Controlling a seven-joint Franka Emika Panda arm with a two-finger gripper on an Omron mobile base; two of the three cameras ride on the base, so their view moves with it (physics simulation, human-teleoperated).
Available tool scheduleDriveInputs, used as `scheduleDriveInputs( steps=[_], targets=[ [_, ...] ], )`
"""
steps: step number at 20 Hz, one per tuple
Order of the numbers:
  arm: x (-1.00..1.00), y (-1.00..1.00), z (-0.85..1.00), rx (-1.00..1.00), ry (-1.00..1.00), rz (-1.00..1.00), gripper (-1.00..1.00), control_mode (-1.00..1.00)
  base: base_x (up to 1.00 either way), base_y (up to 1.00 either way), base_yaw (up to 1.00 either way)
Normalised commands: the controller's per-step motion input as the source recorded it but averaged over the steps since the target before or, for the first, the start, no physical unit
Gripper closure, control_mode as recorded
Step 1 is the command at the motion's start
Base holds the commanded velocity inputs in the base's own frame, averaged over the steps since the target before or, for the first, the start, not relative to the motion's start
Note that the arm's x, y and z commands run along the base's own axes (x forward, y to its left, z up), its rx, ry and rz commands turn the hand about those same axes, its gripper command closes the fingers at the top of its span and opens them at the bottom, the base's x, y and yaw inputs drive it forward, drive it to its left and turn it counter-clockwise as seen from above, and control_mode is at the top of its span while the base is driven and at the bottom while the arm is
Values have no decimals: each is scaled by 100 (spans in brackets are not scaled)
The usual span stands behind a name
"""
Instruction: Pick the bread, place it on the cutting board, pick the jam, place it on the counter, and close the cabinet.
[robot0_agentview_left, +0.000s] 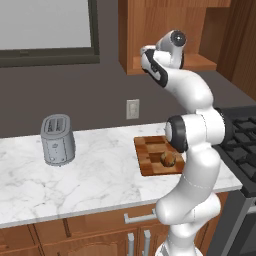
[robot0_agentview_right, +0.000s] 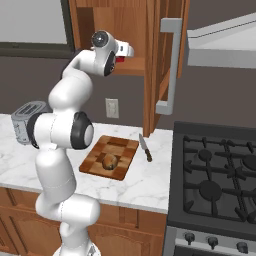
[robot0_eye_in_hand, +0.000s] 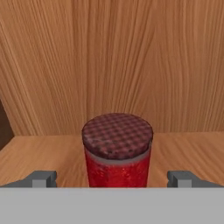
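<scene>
Your claw (robot0_eye_in_hand: 117, 178) is spread wide inside the open cabinet (robot0_agentview_right: 162, 65), one fingertip (robot0_eye_in_hand: 41, 178) on each side of the jam (robot0_eye_in_hand: 117, 151), which stands upright on the shelf, not pinched. The bread (robot0_agentview_right: 109, 161) sits on the board (robot0_agentview_right: 99, 160) on the surface (robot0_agentview_left: 90, 175).

The white marble counter (robot0_agentview_left: 95, 170) carries a silver toaster (robot0_agentview_left: 57, 140) toward its left end and a checkered cutting board (robot0_agentview_right: 95, 161) near the stove. The bread (robot0_agentview_right: 109, 161) sits on the cutting board, and a knife (robot0_agentview_right: 145, 148) lies on the marble just beside the board's right edge. Higher up, the wooden cabinet shelf (robot0_eye_in_hand: 39, 155) holds the red jam (robot0_eye_in_hand: 117, 151) standing upright, close to the back wall.
</scene>
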Motion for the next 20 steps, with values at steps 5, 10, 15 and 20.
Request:
scheduleDriveInputs(
  steps=[5, 10, 15, 20],
  targets=[
    [9, 0, -3, 0, 0, 0, -100, -100, 0, 0, 0],
    [8, 0, -3, 0, 0, 0, -100, -100, 0, 0, 0],
    [5, 0, -3, 0, 0, 0, -100, -100, 0, 0, 0],
    [0, 0, -6, 0, 0, 0, -100, -100, 0, 0, 0]
  ],
)
